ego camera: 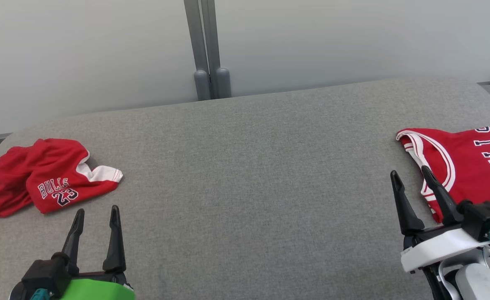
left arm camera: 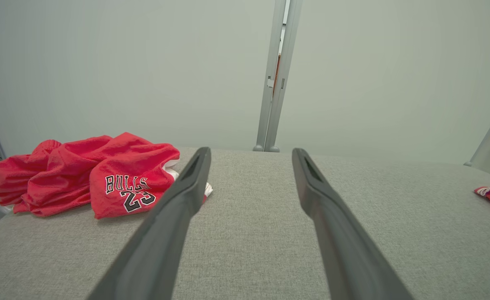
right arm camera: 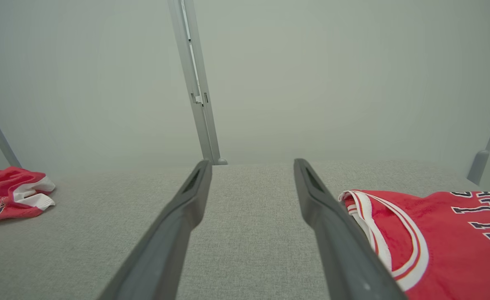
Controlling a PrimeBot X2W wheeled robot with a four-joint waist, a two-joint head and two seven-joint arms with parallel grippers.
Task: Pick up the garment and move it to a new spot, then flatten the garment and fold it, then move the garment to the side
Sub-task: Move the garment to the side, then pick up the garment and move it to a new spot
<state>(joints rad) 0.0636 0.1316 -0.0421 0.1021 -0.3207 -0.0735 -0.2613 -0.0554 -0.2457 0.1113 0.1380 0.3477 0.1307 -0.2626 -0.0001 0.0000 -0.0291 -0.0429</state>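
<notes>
In head view: left gripper [ego camera: 97, 209], right gripper [ego camera: 409, 170] agape; shorts [ego camera: 41, 179] crumpled

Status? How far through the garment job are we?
Looks done: red Bulls jersey lies flat at the right edge of the gray padded surface. In hand: nothing; left gripper and right gripper both open, empty. Left: red Bulls 23 shorts sit crumpled at the left, not yet picked up, flattened or folded.

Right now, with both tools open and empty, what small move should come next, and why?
Probably ease the left tool forward and left onto the crumpled Bulls shorts: they lie bunched just beyond it, not yet flattened, while the jersey by the right tool already lies flat at the side.
</notes>
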